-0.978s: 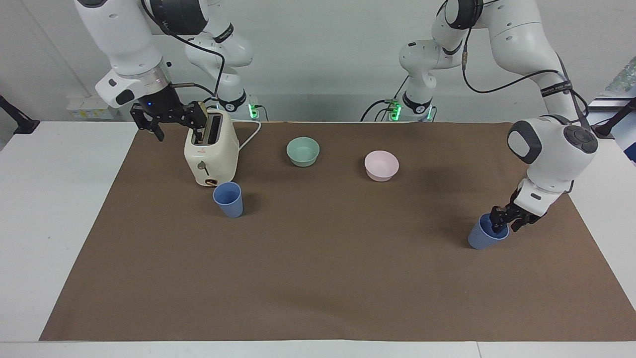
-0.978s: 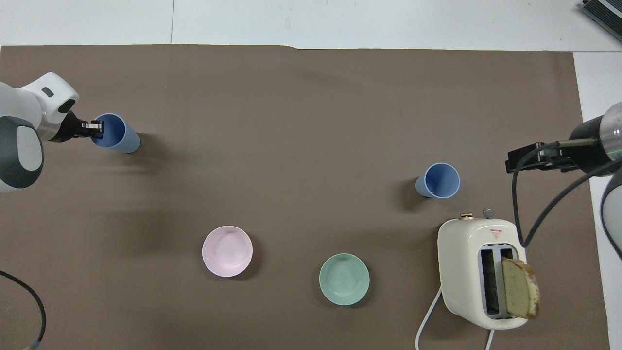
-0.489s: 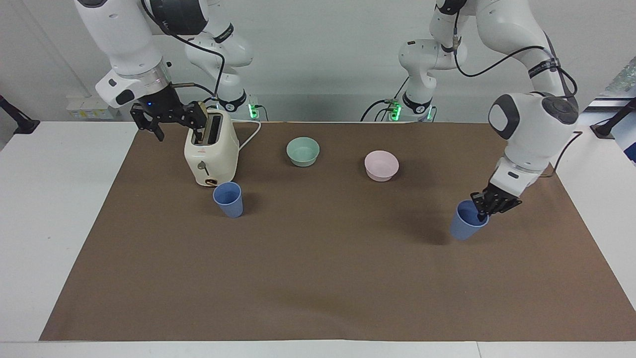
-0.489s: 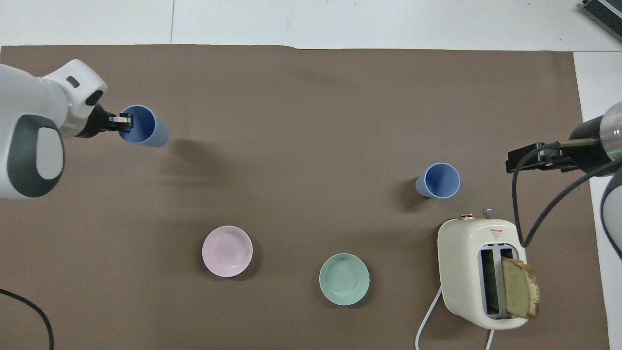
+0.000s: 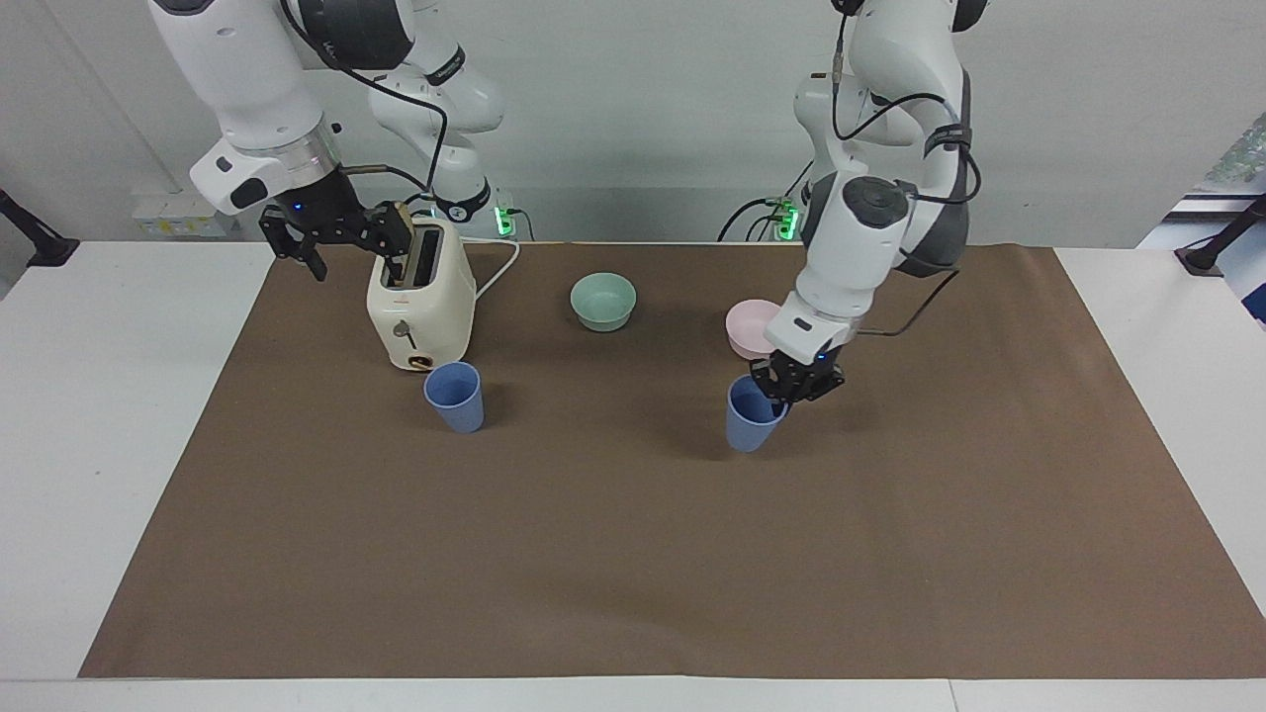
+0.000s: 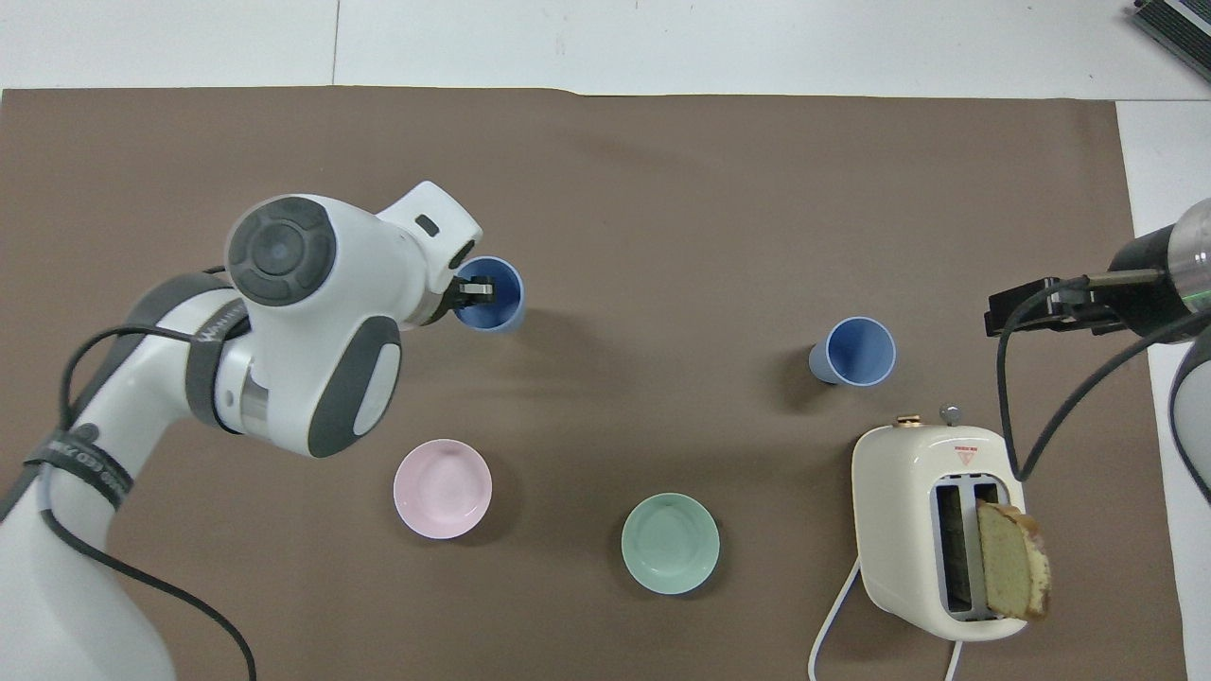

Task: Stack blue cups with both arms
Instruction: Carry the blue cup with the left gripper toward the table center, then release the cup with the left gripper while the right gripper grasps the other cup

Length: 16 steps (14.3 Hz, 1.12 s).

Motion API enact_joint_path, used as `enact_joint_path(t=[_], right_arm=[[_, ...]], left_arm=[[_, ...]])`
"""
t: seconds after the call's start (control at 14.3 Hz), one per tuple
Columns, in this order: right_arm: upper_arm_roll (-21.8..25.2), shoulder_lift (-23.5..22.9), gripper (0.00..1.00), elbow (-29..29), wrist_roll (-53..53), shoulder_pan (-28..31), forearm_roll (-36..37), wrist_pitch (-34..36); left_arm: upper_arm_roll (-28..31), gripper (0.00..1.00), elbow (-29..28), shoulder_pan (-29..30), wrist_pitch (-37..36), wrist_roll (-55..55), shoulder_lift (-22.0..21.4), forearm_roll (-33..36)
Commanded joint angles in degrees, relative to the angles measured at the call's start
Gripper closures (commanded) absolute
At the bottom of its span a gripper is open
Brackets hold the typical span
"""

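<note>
My left gripper (image 5: 784, 387) is shut on the rim of a blue cup (image 5: 748, 422) and holds it upright, low over the middle of the mat, close to the pink bowl (image 5: 760, 328). In the overhead view the left gripper (image 6: 473, 290) has one finger inside that cup (image 6: 498, 298). The second blue cup (image 5: 455, 397) stands upright on the mat in front of the toaster (image 5: 420, 307); it also shows in the overhead view (image 6: 859, 352). My right gripper (image 5: 341, 255) hangs open and empty beside the toaster, waiting (image 6: 1031, 307).
A mint-green bowl (image 5: 602, 301) sits between the toaster and the pink bowl. A slice of bread (image 6: 1010, 573) sticks out of the toaster's slot. The brown mat (image 5: 633, 554) covers the white table. The toaster's cord (image 6: 837, 624) trails toward the robots.
My left arm has lifted the blue cup from the left arm's end of the mat and carried it toward the middle, near the pink bowl. The right arm has not moved.
</note>
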<state>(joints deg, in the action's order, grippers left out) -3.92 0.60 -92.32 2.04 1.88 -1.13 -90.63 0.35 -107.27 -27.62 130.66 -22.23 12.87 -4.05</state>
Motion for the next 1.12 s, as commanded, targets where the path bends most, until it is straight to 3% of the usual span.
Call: enact_joint_path(t=[0.0, 0.42, 0.49, 0.56, 0.63, 0.84, 1.05], right_arm=[[-0.12, 1.16, 0.00, -1.55, -0.28, 1.45, -0.36, -1.21], [-0.29, 1.78, 0.00, -4.79, -0.55, 1.19, -0.36, -3.13], [-0.29, 1.95, 0.00, -6.54, -0.29, 1.10, -0.54, -6.10], [-0.29, 1.78, 0.00, -7.17, 0.06, 1.10, -0.54, -8.39], [-0.29, 1.17, 0.00, -7.26, 0.24, 1.10, -0.54, -9.64], [-0.29, -0.33, 0.00, -10.32, 0.33, 0.75, -0.80, -14.03], [-0.64, -3.75, 0.00, -15.42, 1.03, 0.40, -0.80, -19.38]], left_arm=[[1.23, 1.00, -3.12, -4.71, 5.46, -4.56, 0.74, -0.25], [1.06, 1.00, -3.65, -7.71, 5.48, -6.51, 1.54, -0.34], [0.97, 0.81, -3.13, -7.72, 5.39, -7.21, 1.80, -0.34], [1.06, 0.45, -2.95, -7.72, 5.39, -7.48, 1.81, -0.34], [1.06, 0.21, -2.77, -7.72, 5.39, -7.48, 1.81, -0.34], [1.14, 0.00, -1.98, -7.19, 4.78, -6.70, 1.37, -0.34], [1.85, 0.00, -1.02, -6.66, 2.06, -6.60, -1.08, 0.27]])
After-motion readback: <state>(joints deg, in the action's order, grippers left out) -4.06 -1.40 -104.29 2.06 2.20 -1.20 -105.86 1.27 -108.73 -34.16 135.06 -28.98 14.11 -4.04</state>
